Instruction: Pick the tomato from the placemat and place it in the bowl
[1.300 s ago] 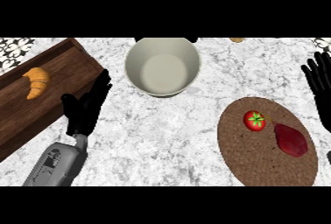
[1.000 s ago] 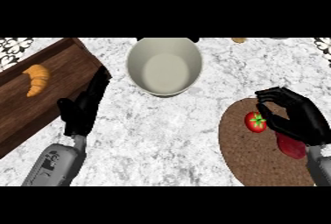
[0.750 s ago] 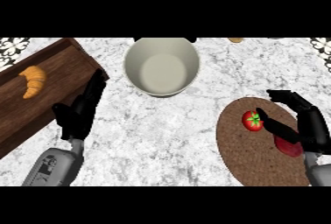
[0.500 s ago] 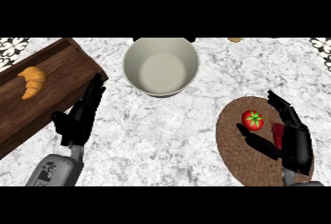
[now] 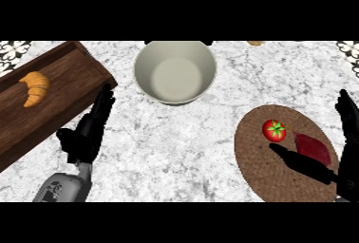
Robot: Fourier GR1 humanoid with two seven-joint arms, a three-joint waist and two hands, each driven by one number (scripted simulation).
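Here the tomato (image 5: 275, 130) lies on the placemat (image 5: 261, 166), in its far half, red with a green stalk on top, and nothing holds it. Just right of it on the same mat lies a dark red piece (image 5: 313, 147) of food, close to the tomato but apart from it. The right hand (image 5: 308, 166) is over the mat's near right part, spread wide: its thumb points far and left, with the tip just near of the tomato and seemingly short of touching it, while its fingers (image 5: 347, 114) rise along the right edge of the view, well right of the tomato, so that tomato and red piece sit in the gap between thumb and fingers. The hand has hold of nothing. The mat is a round brown woven one on the right side of the marble counter (image 5: 182, 152). Far and left of it, well apart from the mat, stands the bowl (image 5: 174, 71), pale and round, with nothing showing inside. Left of the bowl a dark wooden board (image 5: 63, 85) runs slantwise to the left edge, and a croissant (image 5: 36, 87) lies on it. The left hand (image 5: 85, 135) shows at the near left, beside the board's near edge, fingers straight and pointing far, holding nothing, with its grey forearm (image 5: 63, 187) coming in from the lower edge.
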